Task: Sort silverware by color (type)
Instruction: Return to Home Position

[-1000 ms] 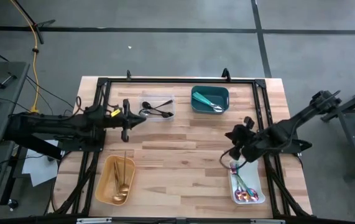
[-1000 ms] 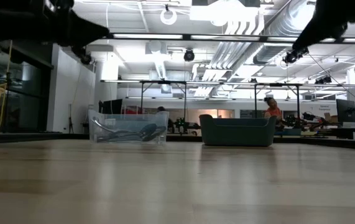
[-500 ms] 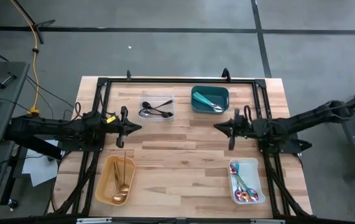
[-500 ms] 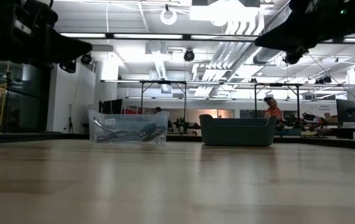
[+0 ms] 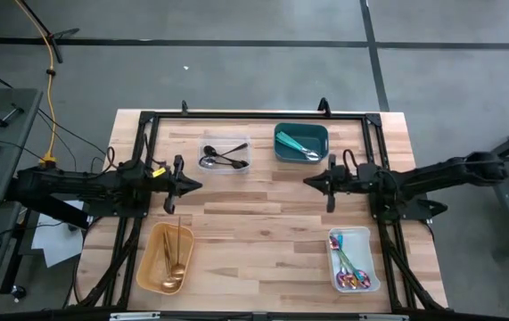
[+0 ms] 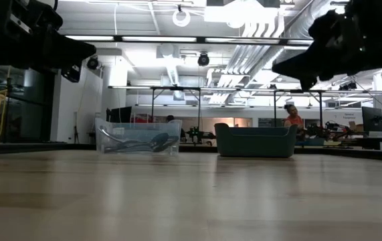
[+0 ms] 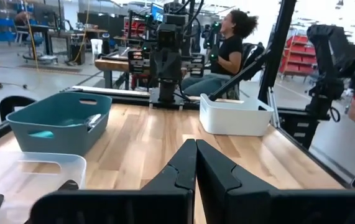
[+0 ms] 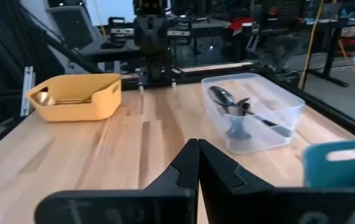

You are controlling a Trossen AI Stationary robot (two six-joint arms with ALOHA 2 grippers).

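Both arms hang level above the counter (image 5: 254,232) as I watch from the remote station. My left tool (image 5: 196,185) hovers just in from the left edge, its fingers pressed together with nothing between them. The right tool (image 5: 310,181) faces it from the right side, also pressed together and empty. A broad strip of bare wood lies between the two tips.

The silverware lies in four bins:
- **Clear bin:** The black spoons (image 5: 223,160) lie in the clear bin (image 5: 225,143), near the back edge and left of centre.
- **Teal bin:** The teal-handled pieces (image 5: 299,148) rest in the teal bin (image 5: 324,143), near the same edge and right of centre.
- **Yellow bin:** The gold spoons (image 5: 176,259) lie lengthwise in the yellow bin (image 5: 151,259) at the front-left corner.
- **White bin:** The iridescent purple pieces (image 5: 350,272) fill the white bin (image 5: 370,241) at the front-right corner.

Both tools are well apart from every bin. Through the left wrist camera I see a person (image 7: 230,43) seated in the room beyond the counter's right edge.
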